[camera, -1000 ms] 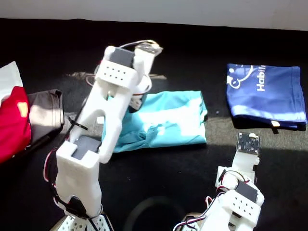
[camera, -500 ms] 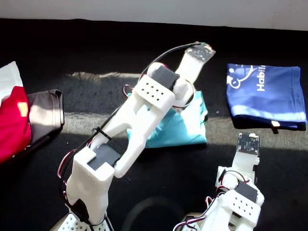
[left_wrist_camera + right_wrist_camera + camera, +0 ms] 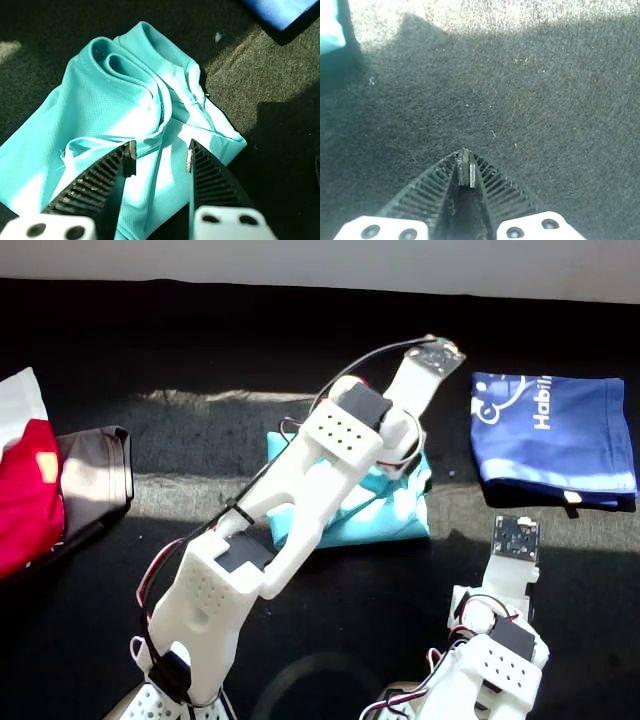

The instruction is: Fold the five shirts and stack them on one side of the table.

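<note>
1. Three lie heaped at the black felt table's (image 3: 150,340) left edge: red shirt (image 3: 25,495), white shirt (image 3: 18,395) and dark grey shirt (image 3: 95,475). A folded blue shirt (image 3: 555,440) lies at the right.
2. Left gripper (image 3: 160,155) hangs with jaws parted, empty, over the crumpled teal mesh shirt (image 3: 100,100) mid-table.
3. Right gripper (image 3: 465,167) is closed and empty.

White lettering (image 3: 541,406) — cut off at the shirt's fold — stands on the folded blue shirt (image 3: 560,455).

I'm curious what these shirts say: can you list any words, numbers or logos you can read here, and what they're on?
Blue shirt: white lettering beside a white drawing, cut off at the shirt's fold, so not readable whole.
Teal shirt: no print visible.
Red shirt: a pale patch, too blurred to read.
</note>
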Robot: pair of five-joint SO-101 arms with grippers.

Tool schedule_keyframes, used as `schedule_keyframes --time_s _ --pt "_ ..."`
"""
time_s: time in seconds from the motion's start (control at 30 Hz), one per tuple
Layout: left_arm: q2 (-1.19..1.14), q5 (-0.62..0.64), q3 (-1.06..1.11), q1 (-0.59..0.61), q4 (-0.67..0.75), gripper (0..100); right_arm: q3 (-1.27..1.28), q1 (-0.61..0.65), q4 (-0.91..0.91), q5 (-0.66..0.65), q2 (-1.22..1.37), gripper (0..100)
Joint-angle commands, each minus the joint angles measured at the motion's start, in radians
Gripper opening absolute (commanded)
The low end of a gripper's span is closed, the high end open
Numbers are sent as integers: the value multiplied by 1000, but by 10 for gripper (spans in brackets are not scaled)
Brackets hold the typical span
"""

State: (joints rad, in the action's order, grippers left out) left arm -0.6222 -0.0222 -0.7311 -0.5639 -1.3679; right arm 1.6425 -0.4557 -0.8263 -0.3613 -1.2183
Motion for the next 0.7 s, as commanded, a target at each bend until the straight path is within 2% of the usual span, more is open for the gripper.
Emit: schedule_keyframes --time_s 0.0,0.1,0.2,0.37,0.5,0.67 --pt "13 2 -170 13 -68 184 28 4 16 2 -2 6" --pt "5 -3 -288 64 -175 168 28 4 16 2 -2 6" --pt "2 0 -268 139 -233 3 28 4 16 2 -2 6" --pt "2 0 -101 214 -230 11 28 4 16 2 -2 6" --pt "2 2 8 208 -227 10 28 4 16 2 -2 6" --pt "2 2 90 200 -133 10 28 4 16 2 -2 6"
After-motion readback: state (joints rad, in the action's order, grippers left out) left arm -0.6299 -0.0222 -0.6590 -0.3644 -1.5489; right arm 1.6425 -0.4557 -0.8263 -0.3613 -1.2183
